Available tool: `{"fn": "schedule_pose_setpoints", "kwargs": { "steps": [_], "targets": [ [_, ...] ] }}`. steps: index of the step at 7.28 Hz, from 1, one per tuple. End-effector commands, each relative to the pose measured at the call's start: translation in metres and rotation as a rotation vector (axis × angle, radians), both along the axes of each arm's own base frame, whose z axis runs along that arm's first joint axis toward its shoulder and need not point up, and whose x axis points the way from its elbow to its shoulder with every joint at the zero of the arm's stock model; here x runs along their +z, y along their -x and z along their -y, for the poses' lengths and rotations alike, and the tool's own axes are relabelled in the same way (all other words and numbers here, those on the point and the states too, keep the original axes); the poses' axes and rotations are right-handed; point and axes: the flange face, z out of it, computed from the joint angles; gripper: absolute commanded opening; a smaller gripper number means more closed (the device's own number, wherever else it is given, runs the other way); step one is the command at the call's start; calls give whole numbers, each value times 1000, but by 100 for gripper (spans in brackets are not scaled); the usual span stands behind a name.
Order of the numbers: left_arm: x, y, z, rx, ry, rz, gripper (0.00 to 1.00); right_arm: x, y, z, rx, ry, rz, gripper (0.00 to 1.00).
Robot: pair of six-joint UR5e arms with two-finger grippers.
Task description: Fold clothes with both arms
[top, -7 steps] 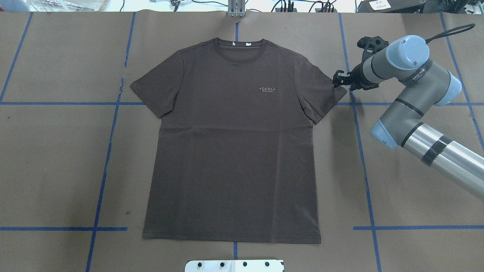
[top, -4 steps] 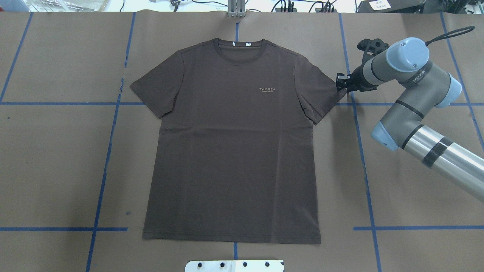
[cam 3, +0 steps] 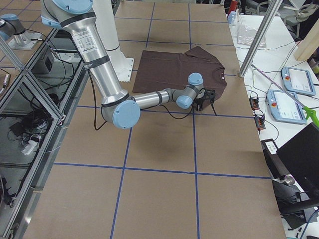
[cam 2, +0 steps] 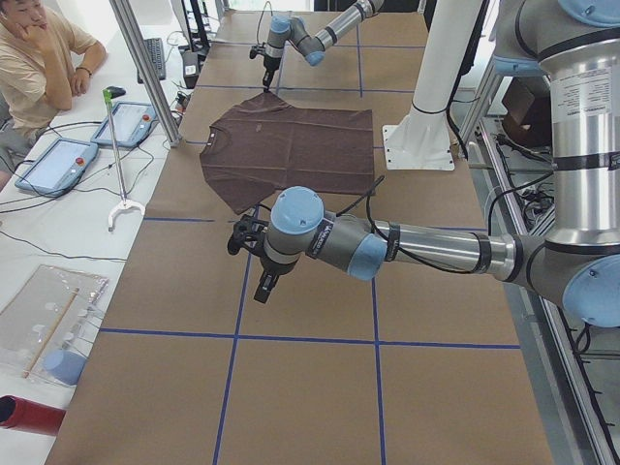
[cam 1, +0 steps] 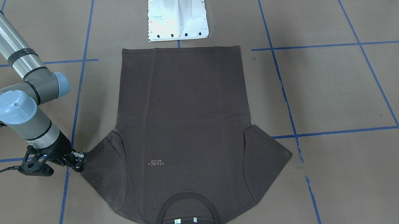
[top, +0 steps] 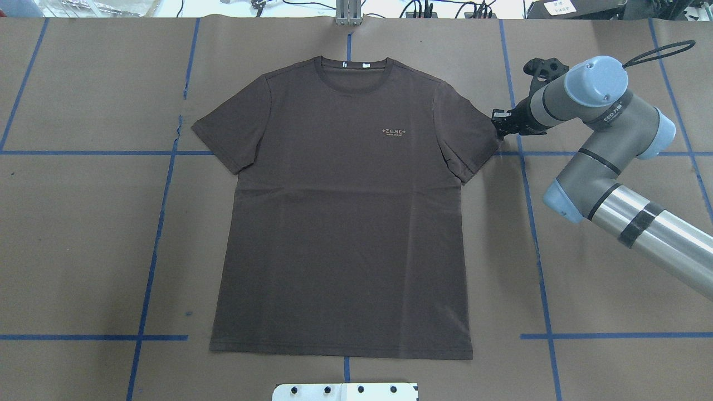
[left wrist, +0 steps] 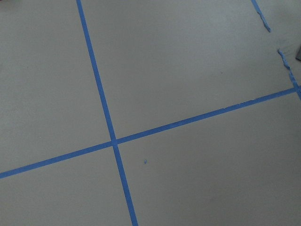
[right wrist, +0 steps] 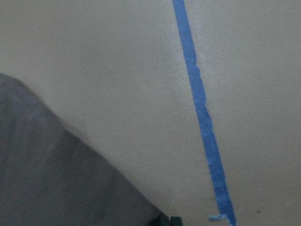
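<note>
Brown paper covers the worktop [top: 83, 250], where the dark brown T-shirt [top: 340, 223] lies flat, front up, both sleeves spread. The right tool [top: 499, 123] sits at the tip of the T-shirt's sleeve, clenched on its edge. The left tool [cam 2: 263, 289] hangs apart from the T-shirt's opposite sleeve, and its state is unclear.

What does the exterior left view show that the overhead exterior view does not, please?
Only exterior left: the left arm over bare table, and a seated person near two tablets. Only overhead: the white neck tags and legible chest lettering. Both: the brown T-shirt lying flat, with the right gripper at its sleeve edge.
</note>
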Motion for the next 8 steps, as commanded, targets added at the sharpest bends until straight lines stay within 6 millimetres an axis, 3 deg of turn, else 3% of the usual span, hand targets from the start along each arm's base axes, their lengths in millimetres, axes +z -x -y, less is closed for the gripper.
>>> {"fn": "schedule_pose_setpoints", "kwargs": {
  "steps": [1,2,3,4,5,7,8],
  "targets": [
    [-6,0,0,-3,-7,-2,100,-62,22,8,26,35,45,0],
    [-8,0,-1,-3,-10,-3,100,-117,53,15,60,102,57,0],
    [-11,1,-1,-4,-18,-3,100,-157,77,21,99,128,40,0],
    [-15,1,-2,-6,-23,-2,100,-164,94,33,147,136,-1,0],
    [-17,1,-2,-6,-28,-2,100,-156,107,44,172,134,-38,0],
    [-23,1,-6,-17,-24,-8,100,-165,113,48,176,126,-39,2],
    [-25,0,-6,-33,-6,-15,100,-174,127,40,177,98,-44,99]
  ]
}}
